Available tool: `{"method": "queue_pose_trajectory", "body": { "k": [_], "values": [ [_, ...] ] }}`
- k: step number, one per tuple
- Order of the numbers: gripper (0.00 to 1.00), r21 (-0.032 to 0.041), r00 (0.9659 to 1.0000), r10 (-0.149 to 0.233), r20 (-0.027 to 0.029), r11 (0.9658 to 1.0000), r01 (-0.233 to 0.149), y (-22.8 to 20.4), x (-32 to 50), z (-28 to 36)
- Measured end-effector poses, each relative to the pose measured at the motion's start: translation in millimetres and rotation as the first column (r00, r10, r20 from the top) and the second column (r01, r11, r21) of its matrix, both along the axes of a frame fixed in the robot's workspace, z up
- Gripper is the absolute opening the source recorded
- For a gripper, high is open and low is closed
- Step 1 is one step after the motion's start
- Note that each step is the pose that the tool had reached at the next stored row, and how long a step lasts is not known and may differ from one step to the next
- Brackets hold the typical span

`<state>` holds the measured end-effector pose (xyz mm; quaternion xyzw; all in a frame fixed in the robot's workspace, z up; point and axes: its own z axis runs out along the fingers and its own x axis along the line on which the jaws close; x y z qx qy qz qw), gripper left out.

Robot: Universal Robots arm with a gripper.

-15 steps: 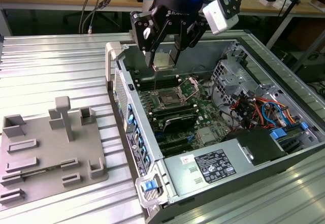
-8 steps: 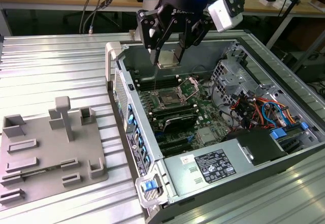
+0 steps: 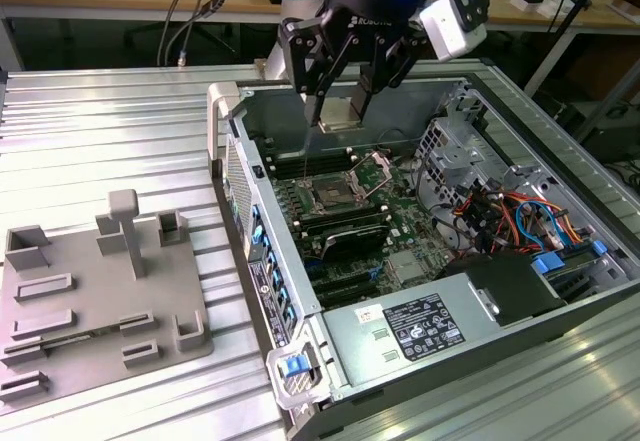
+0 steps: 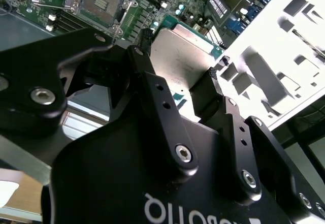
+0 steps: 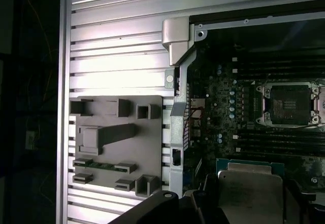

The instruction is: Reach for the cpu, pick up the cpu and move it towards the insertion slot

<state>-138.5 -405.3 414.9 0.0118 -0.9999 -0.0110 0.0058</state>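
Note:
My gripper is shut on the cpu, a thin silvery square chip held by two opposite edges above the open computer case. In the second wrist view the black fingers pinch the cpu from both sides. The insertion slot, a square socket with a silver frame, dark centre and wire levers, lies on the green motherboard below and slightly nearer the camera than the chip. Both wrist views show the insertion slot uncovered, with the cpu hanging apart from it.
The case walls rise around the motherboard. A silver-grey power supply and coloured cables fill the exterior view's right. Long black memory slots flank the socket. A grey plastic fixture rests on the ribbed metal table.

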Motion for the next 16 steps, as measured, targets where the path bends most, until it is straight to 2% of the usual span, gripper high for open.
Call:
{"method": "queue_pose_trajectory", "body": {
  "k": [9,16],
  "values": [
    [0.55,0.0000,1.0000,0.000,0.0000,1.0000,0.000,4.5,10.5,0.0],
    [0.55,0.0000,1.0000,0.000,0.0000,1.0000,0.000,7.7,14.2,0.0]
  ]
}}
